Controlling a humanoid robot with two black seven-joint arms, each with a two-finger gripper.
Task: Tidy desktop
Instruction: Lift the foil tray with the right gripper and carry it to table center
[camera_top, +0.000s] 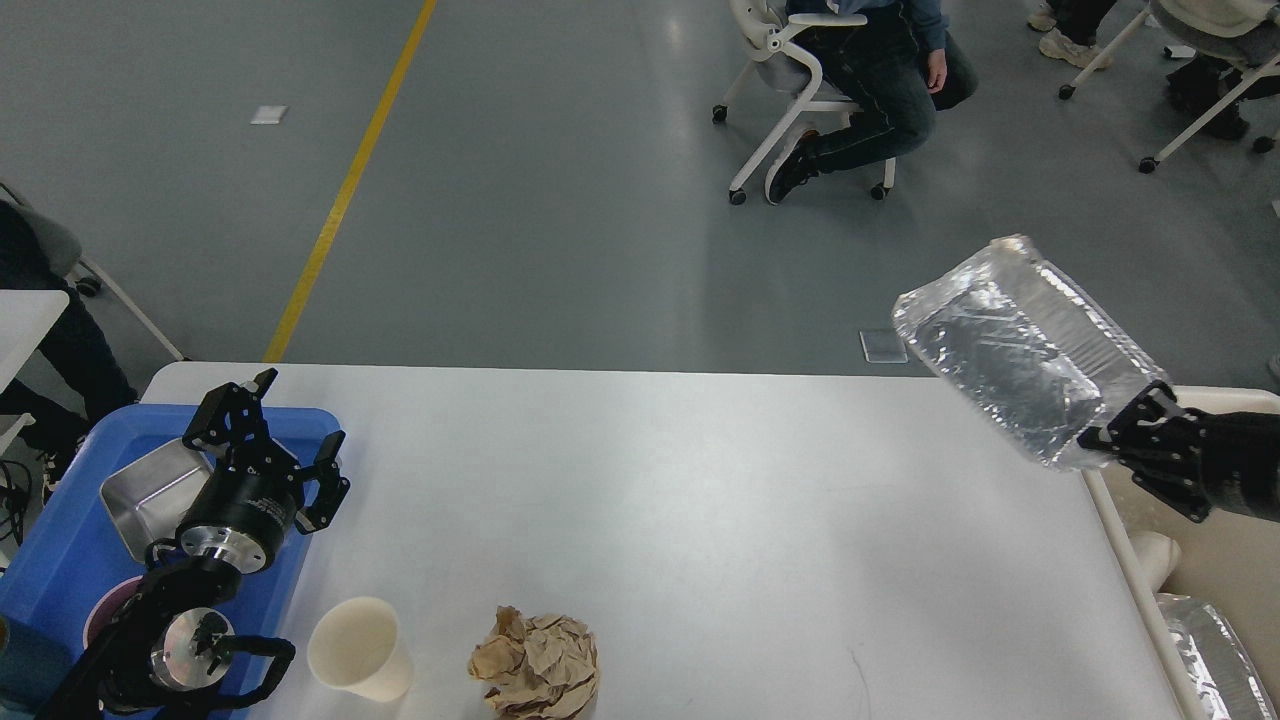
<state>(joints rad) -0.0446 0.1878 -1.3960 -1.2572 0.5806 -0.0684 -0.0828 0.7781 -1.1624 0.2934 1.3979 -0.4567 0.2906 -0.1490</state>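
Desktop (700, 500), a wide white surface with rounded corners, fills the lower half of the head view and runs from the blue tray (40, 580) at its left end to the cream bin (1215, 560) beside its right end. Near its front edge stand a pale paper cup (358, 648) and, just beside it to the right, a crumpled ball of brown paper (537, 665); the two are close but apart.

Left pincer (285, 440) hangs over the far right part of the blue tray, its two fingers spread wide with nothing between them. Below it in the tray lies a shallow square metal dish (140, 495), and a purple-rimmed round thing (100, 615) shows partly behind the arm.

Right pincer (1125, 435) sits past the surface's right edge, over the rim of the cream bin, clamped on the lower end of a silvery foil tray (1020, 345). The container is tilted, its free end up and to the left, above the far right corner of the surface and the grey floor (560, 200) beyond. Inside the bin lies a foil tray (1215, 650).

Beyond the surface, a seated person (880, 90) occupies a white wheeled chair (785, 90).
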